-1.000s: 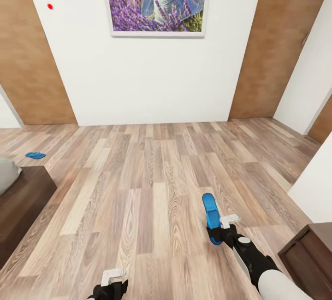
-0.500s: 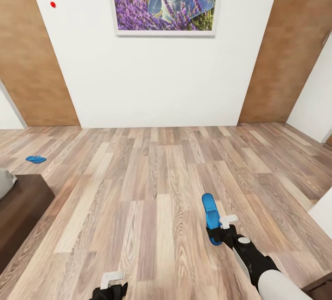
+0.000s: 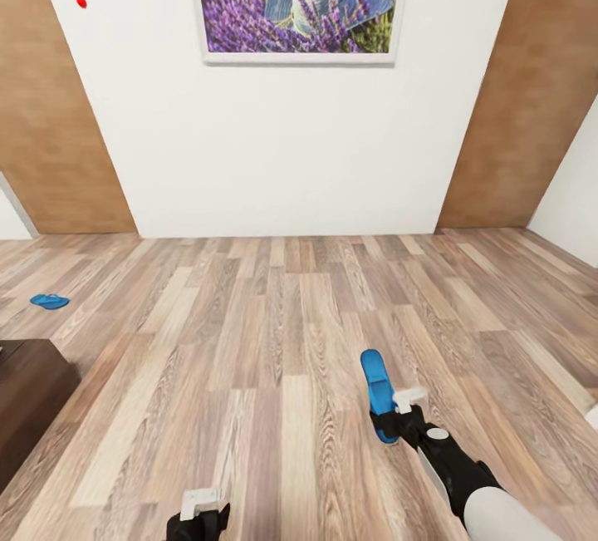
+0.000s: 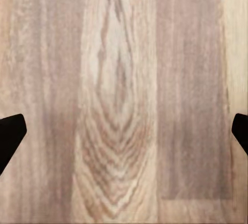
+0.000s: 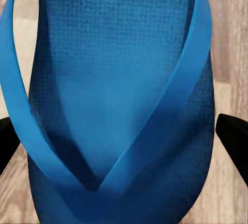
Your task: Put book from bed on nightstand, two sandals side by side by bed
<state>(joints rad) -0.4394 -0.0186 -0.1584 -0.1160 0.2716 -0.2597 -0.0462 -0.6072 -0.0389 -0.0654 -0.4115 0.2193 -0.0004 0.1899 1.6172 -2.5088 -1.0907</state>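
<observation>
My right gripper (image 3: 387, 429) is shut on a bright blue sandal (image 3: 378, 391), carried above the wood-plank floor and pointing away from me. Up close in the right wrist view the sandal (image 5: 121, 105) shows its sole and V-shaped strap between my black fingertips (image 5: 235, 141). The second blue sandal (image 3: 49, 302) lies on the floor at the far left. A dark-brown corner of the bed frame (image 3: 29, 400) juts in at the lower left. My left gripper (image 3: 199, 516) hangs low at the bottom edge, open, with bare floor between its fingertips (image 4: 10, 136).
A white wall (image 3: 282, 142) with a lavender picture (image 3: 299, 1) stands ahead, flanked by brown wood panels (image 3: 50, 125). Open plank floor (image 3: 274, 333) stretches between me and the wall. A white wall edge shows at the right.
The whole view has turned and advanced: the nightstand at the lower right and the mattress at the left slid out of sight. The held sandal keeps its place in my right gripper.
</observation>
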